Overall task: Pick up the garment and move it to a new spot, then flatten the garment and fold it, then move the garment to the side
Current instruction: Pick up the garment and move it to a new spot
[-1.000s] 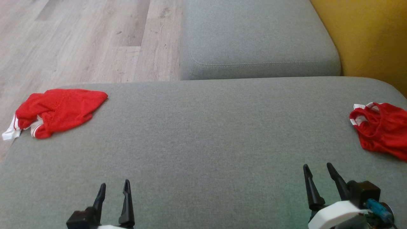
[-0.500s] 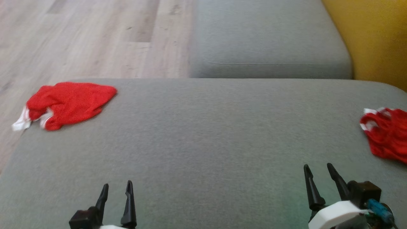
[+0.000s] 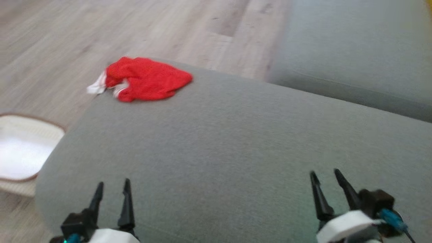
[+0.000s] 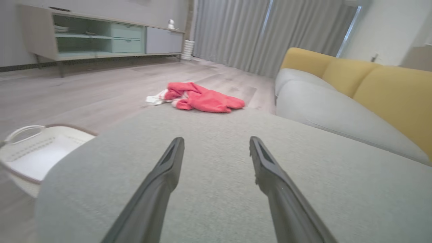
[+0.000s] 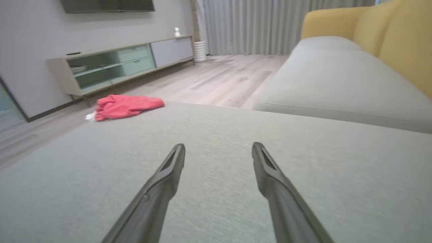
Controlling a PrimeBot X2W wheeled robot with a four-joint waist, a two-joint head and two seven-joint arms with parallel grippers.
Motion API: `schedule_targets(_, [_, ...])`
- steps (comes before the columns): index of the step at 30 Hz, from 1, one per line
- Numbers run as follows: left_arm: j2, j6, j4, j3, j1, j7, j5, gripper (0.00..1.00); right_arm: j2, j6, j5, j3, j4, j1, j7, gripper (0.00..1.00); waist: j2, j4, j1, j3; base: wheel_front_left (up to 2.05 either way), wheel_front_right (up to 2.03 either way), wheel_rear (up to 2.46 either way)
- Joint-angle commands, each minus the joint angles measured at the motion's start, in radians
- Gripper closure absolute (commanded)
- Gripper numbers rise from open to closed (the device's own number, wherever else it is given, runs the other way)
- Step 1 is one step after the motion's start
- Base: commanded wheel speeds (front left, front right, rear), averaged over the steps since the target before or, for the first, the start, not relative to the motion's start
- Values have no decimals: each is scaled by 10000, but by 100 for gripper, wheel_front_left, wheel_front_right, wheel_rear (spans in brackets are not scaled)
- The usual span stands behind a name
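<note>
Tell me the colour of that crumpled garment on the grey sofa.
The crumpled garment is red with white trim; head view best.

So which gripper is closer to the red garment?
The left gripper. The garment lies on the cushion, far ahead of it; the right gripper sits well off to the garment's right.

Grey seat cushion (image 3: 236, 152): broad bare stretch fwd of left gripper (image 3: 113, 182) and right gripper (image 3: 325, 172), both low over near edge w/ fingers spread. Red garment (image 3: 145, 79) lies at far-left corner, white trim over the edge; path to it from centre or right runs across flat fabric. Left of cushion, on floor (image 3: 60, 44), white basket (image 3: 20, 148) sits close alongside. Far right: second seat cushion (image 3: 354, 60) adjoins, yellow backrest (image 4: 388, 87) rising behind it.
</note>
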Motion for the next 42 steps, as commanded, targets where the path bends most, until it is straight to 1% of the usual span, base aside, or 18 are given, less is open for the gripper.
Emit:
schedule_targets(1, [217, 143, -418, 532, -519, -119, 21, 0, -61, 65, 31, 374, -296, -825, -139, 0, 0, 631, 0, 307, 0, 0, 0])
schedule_targets(7, [263, 536, -971, 1151, -35, -366, -49, 0, -61, 65, 77, 1177, -37, -1640, -104, 0, 0, 933, 0, 667, 0, 0, 0])
schedule_targets(9, [265, 597, -1086, 1313, 117, -411, -57, 0, -61, 65, 100, 1333, 56, -1780, -119, 0, 0, 967, 0, 713, 0, 0, 0])
schedule_targets(17, [288, 616, -1321, 1687, 530, -487, -21, 0, -60, 65, 117, 1526, 283, -1974, -216, 0, 0, 1031, 0, 807, 0, 0, 0])
schedule_targets(19, [383, 591, -1321, 1687, 573, -475, 11, 0, -60, 65, 106, 1478, 277, -1945, -234, 0, 0, 1051, 0, 832, 0, 0, 0])
schedule_targets(21, [602, 565, -1297, 1734, 501, -369, 59, 0, -60, 65, 63, 1355, 222, -1902, -231, 0, 0, 1081, 0, 866, 0, 0, 0])
schedule_targets(22, [602, 565, -1297, 1734, 501, -369, 59, 0, -60, 65, 63, 1355, 222, -1902, -231, 0, 0, 1081, 0, 866, 0, 0, 0])
schedule_targets(25, [1104, 443, -1317, 1846, 131, -33, 142, 0, -60, 65, -64, 1043, 45, -1782, -195, 0, 0, 1117, 0, 895, 0, 0, 0])
schedule_targets(27, [1582, 305, -1381, 1919, -278, 333, 241, 0, -60, 65, -127, 878, -190, -1692, -90, 0, 0, 1039, 0, 1004, 0, 0, 0])
schedule_targets(31, [2563, 178, -1689, 2447, -1484, 854, 398, 0, -60, 65, -675, 723, -1013, -1927, 394, 0, 0, 401, 0, 1759, 0, 0, 0])
schedule_targets(35, [3443, -256, -1606, 2938, -3272, 1398, 369, 0, -60, 65, -1367, 575, -1912, -2340, 999, 0, 0, -288, 0, 2676, 0, 0, 0])
schedule_targets(38, [3765, -594, -1075, 3226, -4750, 1910, 60, 0, -60, 65, -1730, 479, -2510, -2641, 1397, 0, 0, -749, 0, 3373, 0, 0, 0])
schedule_targets(42, [4014, -892, 435, 3364, -6566, 2827, -327, 0, -60, 65, -2054, 468, -3240, -2993, 1856, 0, 0, -1345, 0, 4305, 0, 0, 0])
